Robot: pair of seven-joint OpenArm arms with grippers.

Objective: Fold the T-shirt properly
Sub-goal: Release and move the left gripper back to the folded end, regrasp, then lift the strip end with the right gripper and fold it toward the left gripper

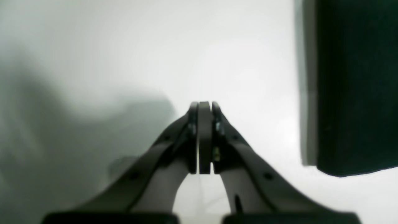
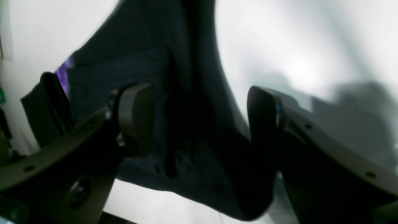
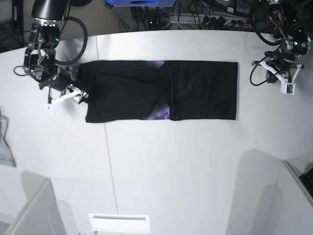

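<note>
Right now, starting at the left of my base view, my right claw [image 3: 78,94] sits at the left end of the T-shirt [image 3: 161,90]. Through the right wrist camera that claw [image 2: 199,124] has its jaws spread wide, and the black cloth [image 2: 186,93] runs up between the two pads, bunched into a dark ridge; one pad [image 2: 136,118] lies over the fabric, and I cannot tell whether either pad actually touches it. A sliver of purple print [image 2: 65,73] shows at the cloth's far left edge in that view.

Moving rightwards in the base view, the T-shirt lies flat on the white surface [image 3: 161,171] as a long black band, folded in from both sides so the two flaps meet near the middle, with purple print [image 3: 160,113] peeking out at the seam, top and bottom.

At the far right, my left claw [image 3: 286,81] hovers off the shirt's right edge, apart from it. Through the left wrist camera that claw [image 1: 204,107] has its jaws pressed together with nothing between them, over bare surface [image 1: 155,46], and the dark cloth edge [image 1: 354,84] lies away to the right of the fingertips.
</note>
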